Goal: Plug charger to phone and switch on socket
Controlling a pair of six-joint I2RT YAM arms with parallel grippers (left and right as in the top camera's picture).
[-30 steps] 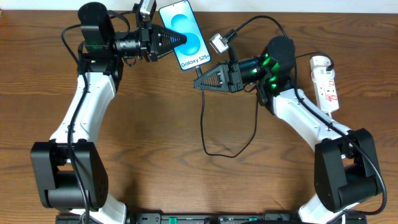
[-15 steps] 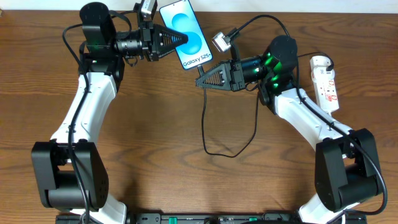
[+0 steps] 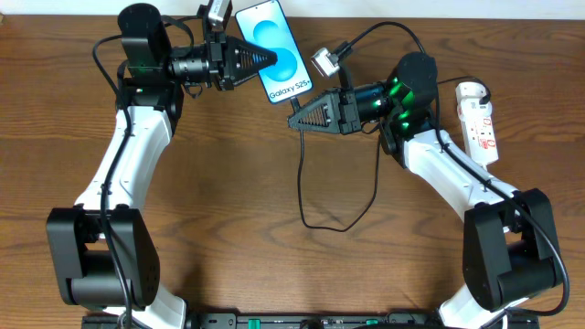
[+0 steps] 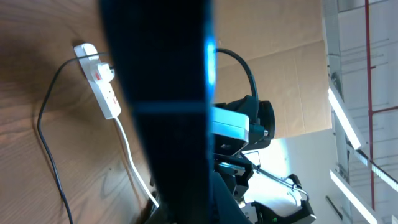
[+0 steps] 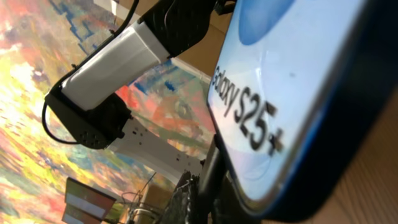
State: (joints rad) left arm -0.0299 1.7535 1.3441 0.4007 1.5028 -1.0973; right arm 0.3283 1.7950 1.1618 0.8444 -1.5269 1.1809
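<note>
My left gripper (image 3: 267,57) is shut on the phone (image 3: 271,50) and holds it off the table at the back, blue screen up. In the left wrist view the phone (image 4: 168,112) is a dark edge-on slab that hides the jaws. My right gripper (image 3: 294,122) sits just below the phone's lower end, its jaws together on the end of the charger (image 3: 303,183). The thin black cable hangs down from the tips and loops on the table. The phone (image 5: 280,81) fills the right half of the right wrist view; the connector tip does not show. The socket (image 3: 479,119) lies at the far right.
In the left wrist view the socket (image 4: 104,93) lies on the wood with its white cord (image 4: 127,149) trailing toward me and the black cable (image 4: 46,143) curving beside it. The cable loop (image 3: 334,224) lies at mid-table. Both arm bases stand at the near corners.
My right gripper has shifted a little to the right, close under the phone's lower end, with the cable following. The left arm and phone held still.
</note>
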